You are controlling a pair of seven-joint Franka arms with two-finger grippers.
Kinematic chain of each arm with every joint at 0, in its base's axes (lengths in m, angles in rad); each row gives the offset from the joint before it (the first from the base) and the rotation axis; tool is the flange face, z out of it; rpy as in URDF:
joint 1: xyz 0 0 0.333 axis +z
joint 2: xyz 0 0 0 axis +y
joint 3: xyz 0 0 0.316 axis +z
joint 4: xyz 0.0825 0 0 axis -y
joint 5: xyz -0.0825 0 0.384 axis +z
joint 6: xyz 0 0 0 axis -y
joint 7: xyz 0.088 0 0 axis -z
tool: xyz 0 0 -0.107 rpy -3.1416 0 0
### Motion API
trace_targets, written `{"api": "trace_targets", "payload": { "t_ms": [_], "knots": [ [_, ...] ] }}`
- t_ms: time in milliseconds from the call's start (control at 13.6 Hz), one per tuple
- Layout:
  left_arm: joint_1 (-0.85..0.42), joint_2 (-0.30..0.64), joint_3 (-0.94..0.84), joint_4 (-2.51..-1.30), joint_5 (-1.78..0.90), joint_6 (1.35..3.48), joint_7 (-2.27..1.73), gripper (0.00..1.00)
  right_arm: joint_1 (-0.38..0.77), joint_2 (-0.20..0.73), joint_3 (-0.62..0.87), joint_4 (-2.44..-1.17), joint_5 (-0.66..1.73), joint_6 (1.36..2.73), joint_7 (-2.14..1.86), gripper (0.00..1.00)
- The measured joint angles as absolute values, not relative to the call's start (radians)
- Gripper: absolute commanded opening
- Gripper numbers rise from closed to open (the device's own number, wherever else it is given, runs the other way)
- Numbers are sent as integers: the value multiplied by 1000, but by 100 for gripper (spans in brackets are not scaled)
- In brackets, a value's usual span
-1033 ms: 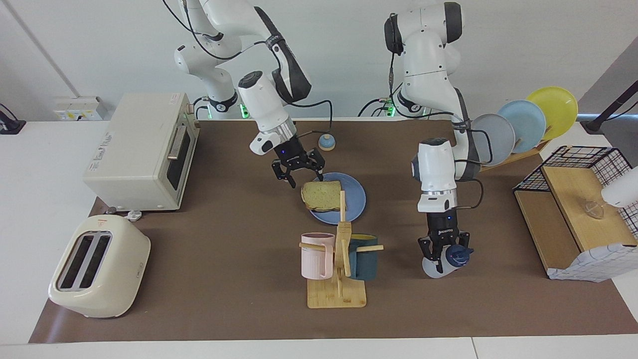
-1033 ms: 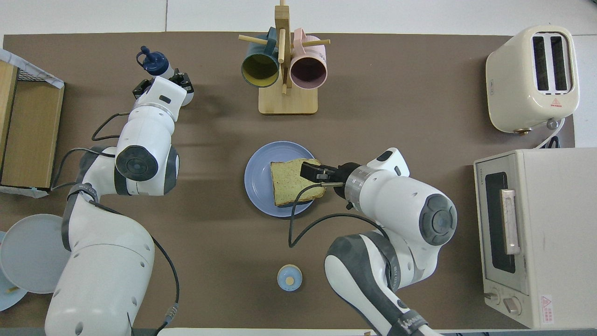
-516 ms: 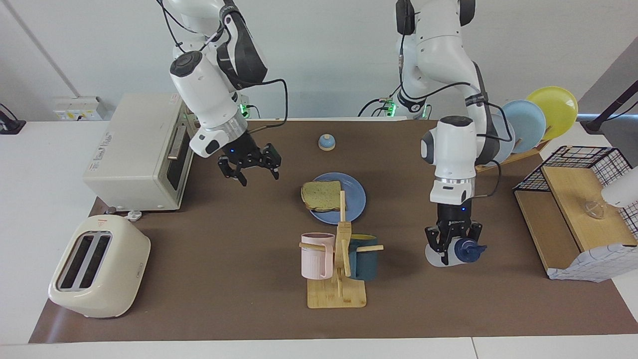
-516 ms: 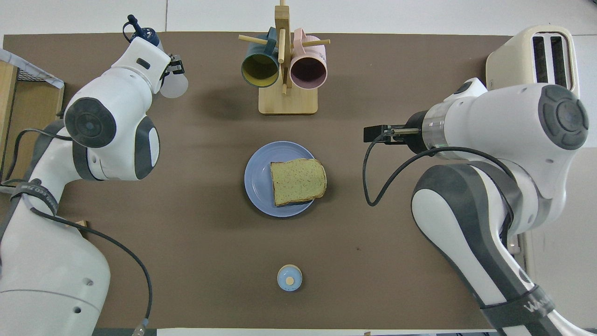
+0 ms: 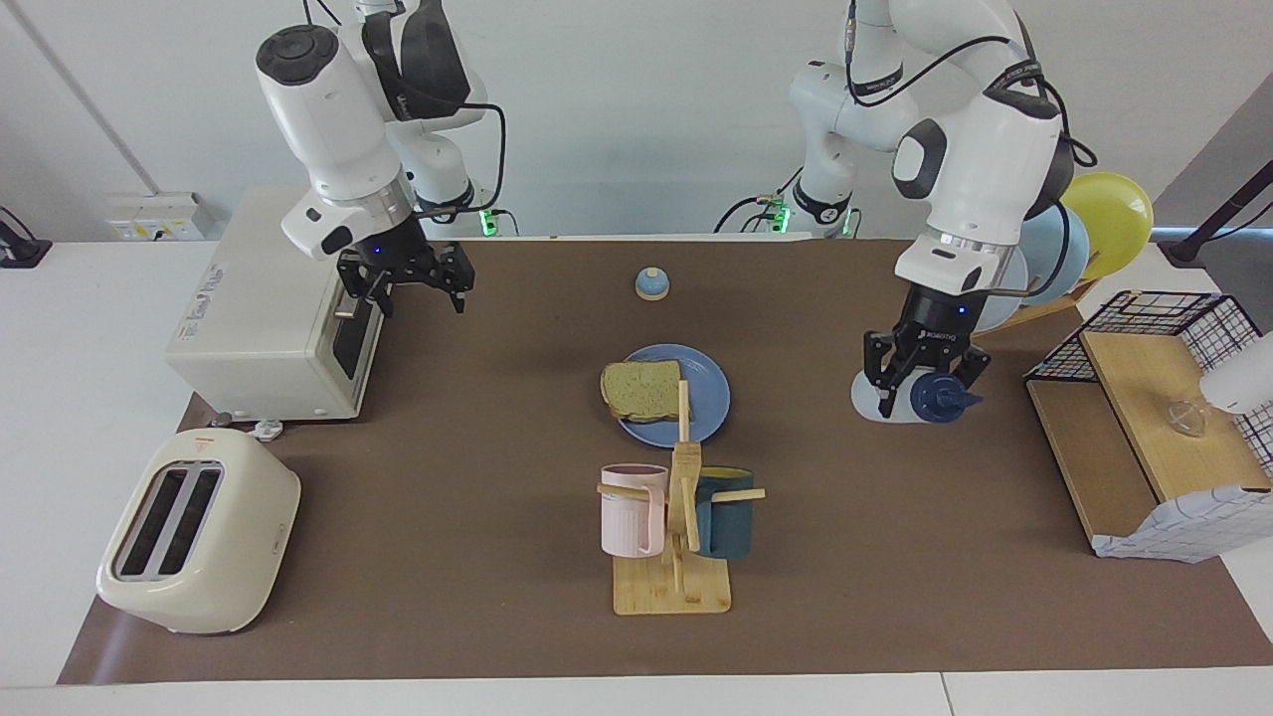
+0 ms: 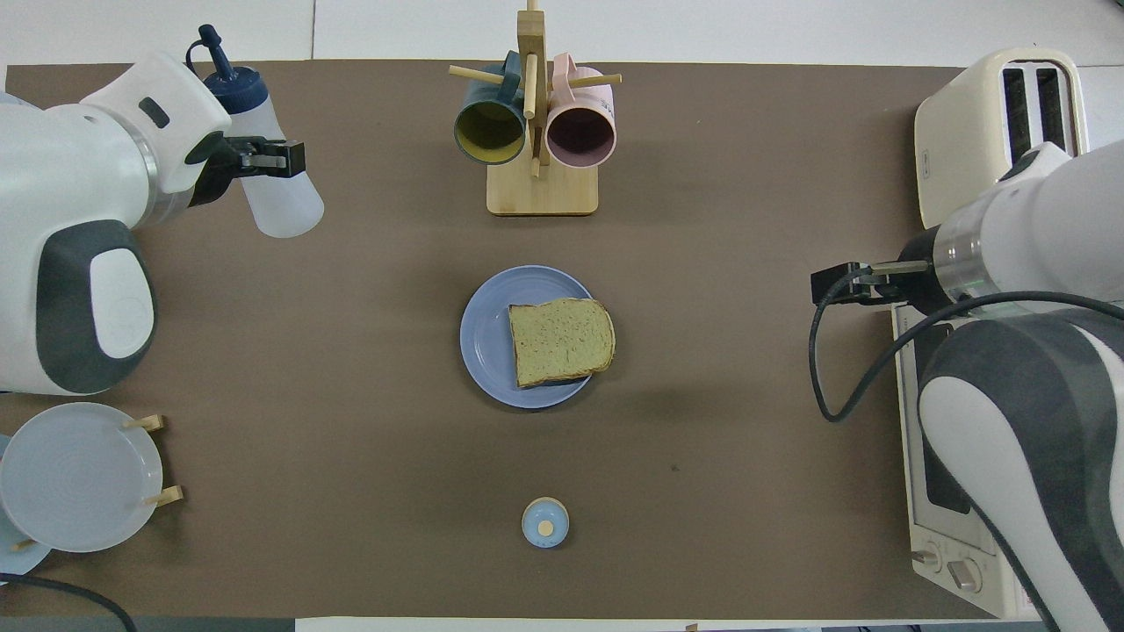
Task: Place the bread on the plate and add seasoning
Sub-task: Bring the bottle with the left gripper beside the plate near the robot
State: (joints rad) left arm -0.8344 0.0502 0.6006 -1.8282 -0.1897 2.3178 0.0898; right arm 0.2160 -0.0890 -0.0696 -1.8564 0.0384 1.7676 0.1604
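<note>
Holding the seasoning (image 5: 920, 396) up in the air, the left gripper (image 5: 923, 376) pinches it with its fingers at the plate's (image 5: 708, 396) 10 o'clock. The bread (image 5: 641, 389) lies on that plate. The right gripper's (image 5: 410, 285) fingers are spread, by the toaster oven (image 5: 278, 303).

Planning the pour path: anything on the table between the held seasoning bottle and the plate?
Nothing: the overhead view shows bare brown mat between the seasoning bottle, held by the left gripper, and the plate.

The brown-matted table (image 5: 448, 557) carries plate (image 5: 708, 398), bell (image 5: 651, 284), mug rack (image 5: 672, 589), toaster (image 5: 197, 532), apparently oven (image 5: 273, 298).
</note>
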Motion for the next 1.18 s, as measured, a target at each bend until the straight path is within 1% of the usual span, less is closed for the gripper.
{"api": "trace_targets", "payload": {
  "t_ms": [148,221,369,516,664,959,1181],
  "knots": [
    [-835,-13,572,-1824,-178,2213,121,0,167,-89,-69,-1809,31,1672,129,100],
    [-835,-36,552,-1817,-166,2161,142,0,140,-72,-67,-1754,22,1622,113,100],
    [-836,-63,515,-1797,-150,2068,214,0,102,-29,-66,-1668,-13,1570,93,100],
    [-837,-91,462,-1789,-150,1994,300,0,74,5,-65,-1640,-22,1561,71,100],
    [-838,-122,397,-1786,-149,1940,336,0,70,22,-65,-1634,-22,1563,70,100],
    [-843,-181,287,-1786,-148,1839,410,0,66,23,-66,-1634,-22,1563,70,100],
    [-844,-194,244,-1786,-148,1755,529,0,35,23,-61,-1632,-15,1563,70,100]
  ]
}}
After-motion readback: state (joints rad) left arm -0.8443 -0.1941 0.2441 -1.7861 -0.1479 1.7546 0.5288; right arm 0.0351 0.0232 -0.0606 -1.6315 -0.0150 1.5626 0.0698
